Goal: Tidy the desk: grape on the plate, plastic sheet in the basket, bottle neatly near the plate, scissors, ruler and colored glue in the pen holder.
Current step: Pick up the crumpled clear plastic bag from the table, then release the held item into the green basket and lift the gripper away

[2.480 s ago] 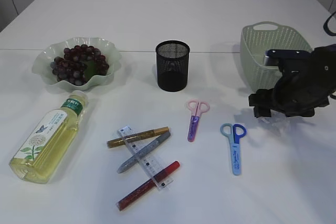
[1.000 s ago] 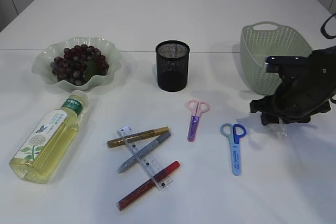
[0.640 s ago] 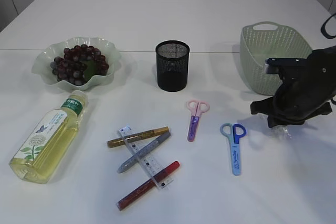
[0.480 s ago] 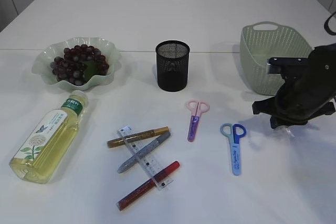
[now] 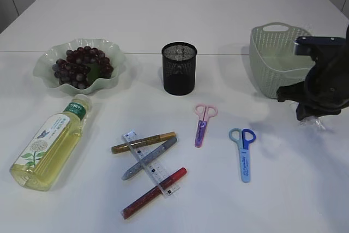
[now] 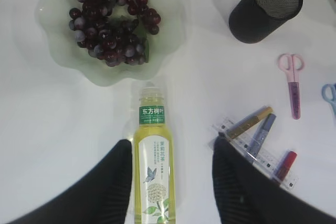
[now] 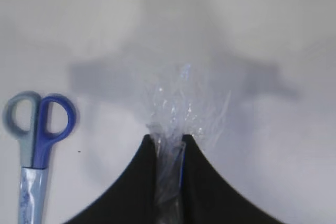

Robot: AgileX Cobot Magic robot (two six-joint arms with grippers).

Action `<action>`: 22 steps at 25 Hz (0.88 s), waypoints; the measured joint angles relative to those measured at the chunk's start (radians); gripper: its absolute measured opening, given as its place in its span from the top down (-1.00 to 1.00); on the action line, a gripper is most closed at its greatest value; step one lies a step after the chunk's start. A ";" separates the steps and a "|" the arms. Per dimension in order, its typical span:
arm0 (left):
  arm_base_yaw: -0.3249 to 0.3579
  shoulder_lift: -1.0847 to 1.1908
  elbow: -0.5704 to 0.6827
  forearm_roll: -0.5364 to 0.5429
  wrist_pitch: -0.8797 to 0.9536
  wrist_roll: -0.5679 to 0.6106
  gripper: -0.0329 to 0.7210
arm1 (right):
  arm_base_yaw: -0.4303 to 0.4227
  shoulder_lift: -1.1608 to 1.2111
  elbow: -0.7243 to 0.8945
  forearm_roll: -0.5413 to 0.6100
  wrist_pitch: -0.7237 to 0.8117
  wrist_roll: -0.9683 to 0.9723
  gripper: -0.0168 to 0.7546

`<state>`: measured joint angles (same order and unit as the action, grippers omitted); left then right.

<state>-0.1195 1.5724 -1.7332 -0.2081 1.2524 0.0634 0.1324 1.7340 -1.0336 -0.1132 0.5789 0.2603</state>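
While the right gripper (image 5: 311, 117) hangs just in front of the basket (image 5: 275, 75), the exterior view shows a wisp of clear plastic sheet (image 5: 315, 123) dangling under it, lifted off the table (image 5: 218, 200). Grapes (image 5: 82, 66) are on the plate (image 5: 46, 77), the bottle (image 5: 49, 143) lies on its side near it, and 2 scissors, pink (image 5: 203, 124) and blue (image 5: 244, 151), plus the ruler (image 5: 154, 167) and 3 glue pens, wait in front of the pen holder (image 5: 179, 68).

Over to the left wrist view: jaws spread wide, straddling the bottle (image 6: 153, 161) from above without touching, as far as I can tell.

Right wrist view now: jaws pressed together on the crumpled plastic sheet (image 7: 181, 108), pinching its bunched end, blue scissors (image 7: 39, 135) off to one side.

So it's the plastic-sheet step. Next, I'd say, carry it back over the basket rim, high enough to clear, and only then release.
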 joint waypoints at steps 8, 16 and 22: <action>0.000 0.000 0.000 -0.013 0.000 0.000 -0.05 | 0.000 -0.066 -0.147 -0.023 0.139 -0.022 0.77; 0.000 0.000 0.000 -0.014 0.000 0.000 -0.05 | -0.016 -0.020 -0.451 -0.094 0.233 -0.024 0.77; 0.000 0.000 0.000 -0.016 0.000 0.000 -0.05 | -0.021 0.127 -0.665 -0.115 0.276 -0.034 0.77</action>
<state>-0.1195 1.5724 -1.7332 -0.2236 1.2524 0.0634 0.1116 1.8612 -1.6989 -0.2287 0.8550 0.2262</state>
